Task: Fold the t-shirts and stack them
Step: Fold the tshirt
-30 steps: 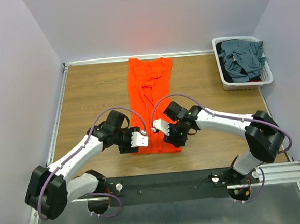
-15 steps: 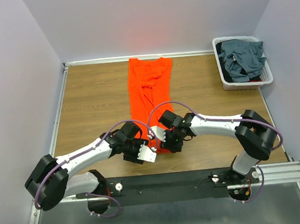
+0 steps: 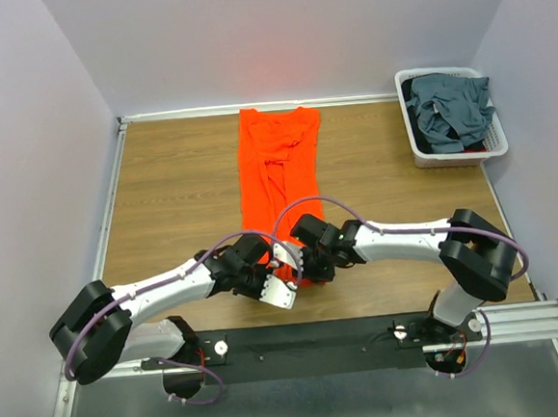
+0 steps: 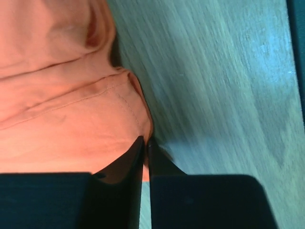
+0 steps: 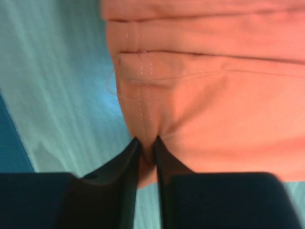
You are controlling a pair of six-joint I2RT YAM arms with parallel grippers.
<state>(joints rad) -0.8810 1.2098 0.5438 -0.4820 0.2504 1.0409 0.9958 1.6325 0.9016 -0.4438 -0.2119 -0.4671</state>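
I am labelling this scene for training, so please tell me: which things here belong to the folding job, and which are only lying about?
Job in hand:
- bright orange-red cloth t-shirt, laid out long
- dark blue-grey cloth t-shirts, heaped
- left claw and right claw, each pinching the orange shirt's near edge

Only there:
- white slatted plastic basket
- brown wooden table

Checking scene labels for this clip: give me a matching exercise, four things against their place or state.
Things:
1 orange shirt
2 grey shirts
3 basket
4 left gripper

Place or state:
a heaped in the basket
b shut on the orange shirt's near hem
c far right corner of the table
d lying flat in a long strip

Pairs: 1-d, 2-a, 3-c, 4-b
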